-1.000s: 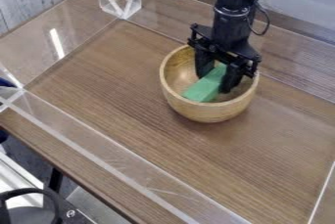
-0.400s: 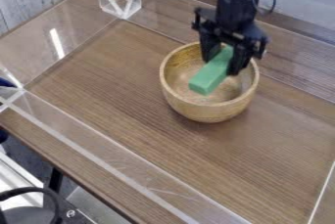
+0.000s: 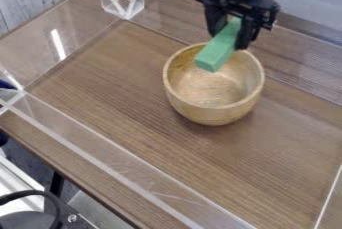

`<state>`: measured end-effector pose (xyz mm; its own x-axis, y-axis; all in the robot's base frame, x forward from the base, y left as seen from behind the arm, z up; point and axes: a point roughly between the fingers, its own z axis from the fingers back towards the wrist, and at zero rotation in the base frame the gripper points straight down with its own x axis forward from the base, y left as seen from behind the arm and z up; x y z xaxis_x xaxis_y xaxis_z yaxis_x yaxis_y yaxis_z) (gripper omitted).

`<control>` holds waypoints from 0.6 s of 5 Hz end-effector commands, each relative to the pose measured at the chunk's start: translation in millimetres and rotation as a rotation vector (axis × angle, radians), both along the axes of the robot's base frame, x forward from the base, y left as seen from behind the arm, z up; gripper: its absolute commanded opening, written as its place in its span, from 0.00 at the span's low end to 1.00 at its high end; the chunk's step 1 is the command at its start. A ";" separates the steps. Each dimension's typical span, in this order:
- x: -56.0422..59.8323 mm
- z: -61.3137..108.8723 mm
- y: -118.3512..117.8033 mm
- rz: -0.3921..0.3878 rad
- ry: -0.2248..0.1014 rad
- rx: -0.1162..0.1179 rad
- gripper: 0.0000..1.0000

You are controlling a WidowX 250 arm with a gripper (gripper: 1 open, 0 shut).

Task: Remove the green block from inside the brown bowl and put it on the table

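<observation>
The green block [image 3: 219, 49] hangs tilted above the brown bowl [image 3: 213, 86], its lower end just over the bowl's far rim. My gripper [image 3: 238, 28] points down and is shut on the block's upper end, black fingers on either side of it. The bowl's inside looks empty. It stands on the table [image 3: 120, 113] right of the middle.
Clear acrylic walls [image 3: 80, 148] run along the table's edges, with a clear corner piece [image 3: 123, 1] at the back left. A black object [image 3: 34, 213] sits below the table's front edge at bottom left.
The gripper has risen with the green block, lifting it out of the bowl's bottom to above the rim. The bowl has stayed in place.
</observation>
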<state>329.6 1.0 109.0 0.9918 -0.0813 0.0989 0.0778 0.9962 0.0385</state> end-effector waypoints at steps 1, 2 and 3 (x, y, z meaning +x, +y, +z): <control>8.8 5.3 1.3 0.041 -0.068 0.005 0.00; 4.9 -12.4 1.4 0.075 -0.062 0.015 0.00; 4.8 -15.1 -2.9 0.090 -0.038 0.020 0.00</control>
<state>324.4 -1.4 76.5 0.9972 0.0124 0.0743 -0.0166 0.9983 0.0567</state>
